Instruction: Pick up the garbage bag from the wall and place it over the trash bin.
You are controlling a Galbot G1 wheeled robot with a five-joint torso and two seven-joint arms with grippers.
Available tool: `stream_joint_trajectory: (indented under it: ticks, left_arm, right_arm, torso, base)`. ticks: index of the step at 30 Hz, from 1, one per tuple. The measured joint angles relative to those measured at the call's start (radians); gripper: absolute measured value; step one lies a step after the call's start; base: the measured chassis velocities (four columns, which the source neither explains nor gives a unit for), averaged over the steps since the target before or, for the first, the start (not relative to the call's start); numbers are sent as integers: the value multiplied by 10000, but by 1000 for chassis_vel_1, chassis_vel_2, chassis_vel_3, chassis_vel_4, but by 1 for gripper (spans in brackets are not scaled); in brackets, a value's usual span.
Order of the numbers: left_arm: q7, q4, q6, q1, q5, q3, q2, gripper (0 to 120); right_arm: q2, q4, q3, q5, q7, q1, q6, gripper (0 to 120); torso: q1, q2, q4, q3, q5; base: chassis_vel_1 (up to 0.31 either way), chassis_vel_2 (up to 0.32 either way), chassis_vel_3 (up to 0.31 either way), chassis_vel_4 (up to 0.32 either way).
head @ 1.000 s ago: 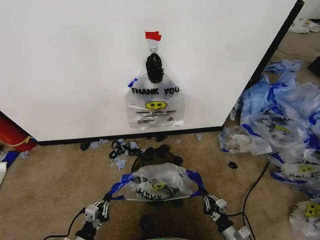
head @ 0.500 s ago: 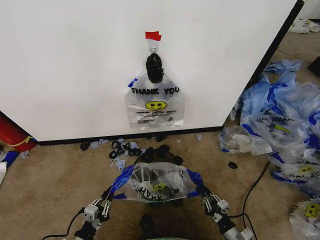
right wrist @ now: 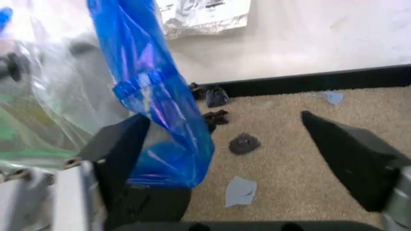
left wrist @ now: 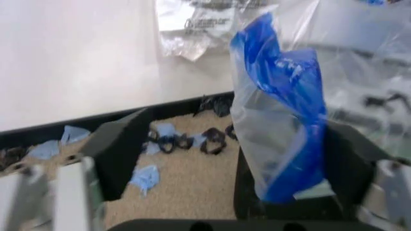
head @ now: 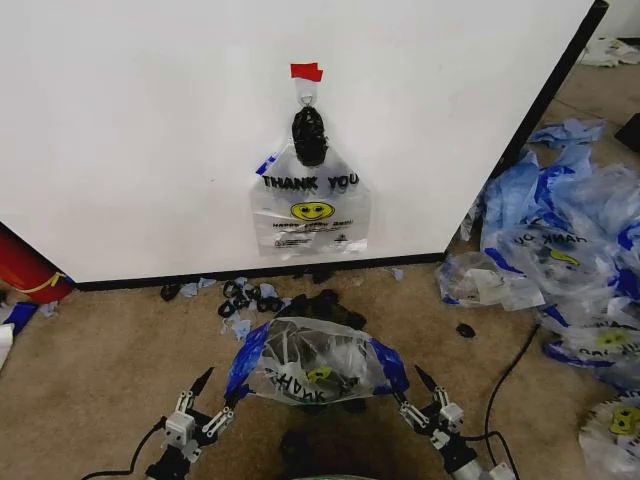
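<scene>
With the garbage bag (head: pixel 313 362) draped over the trash bin (head: pixel 318 305) on the carpet just in front of the wall (head: pixel 150 130), both pincers stand released: the left gripper (head: pixel 216 395) has its fingers spread wide beside the bag's left blue handle (left wrist: pixel 282 101), and the right gripper (head: pixel 412 392) is likewise splayed next to the right blue handle (right wrist: pixel 157 96), neither one grasping plastic. The step in hand looks like letting go and clearing away, and doing it well probably means drawing each arm straight back and outward so no fingertip snags the thin film and drags the bag off the rim. The handles hang loose close to the fingers (the left wrist view shows the blue strip right between them), so a slow retreat seems wise. A second bag (head: pixel 311 205) hangs on the wall from the hook under the red tape (head: pixel 306 71), and spent bags (head: pixel 560 250) lie heaped on the floor to the right, well apart from the bin
</scene>
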Motion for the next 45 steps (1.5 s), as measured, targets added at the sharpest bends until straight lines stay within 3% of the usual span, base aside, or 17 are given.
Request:
stream_joint_trajectory:
  ticks: [6,21,33,45]
  left_arm:
    - [-5,-215,-4,87,38,-52,1,99]
    - [-72,-458,10,-8,-48,-177,2,98]
    - [-208,-771,374,-458,-550,-162,385,97]
    - [-64,-387,211,-113,-367,10,330,96]
  right_arm:
    - [-264,998,534,60,-30,-705,7,100]
    - [-608,2554,807,197,-203,-1213,18,100]
    - [-541,2617,535,201,-138,-897,-90,100]
    - [-566,2713,530,159,-11,-844,-264,100]
  torso:
    - [0,0,-1,0,-1]
    - [0,0,0,0,-1]
    - [0,0,-1,0,0]
    - [0,-2,1,0,-1]
  base:
    - [0,0,0,0]
    - [0,0,0,0]
    - [0,0,0,0]
    - [0,0,0,0]
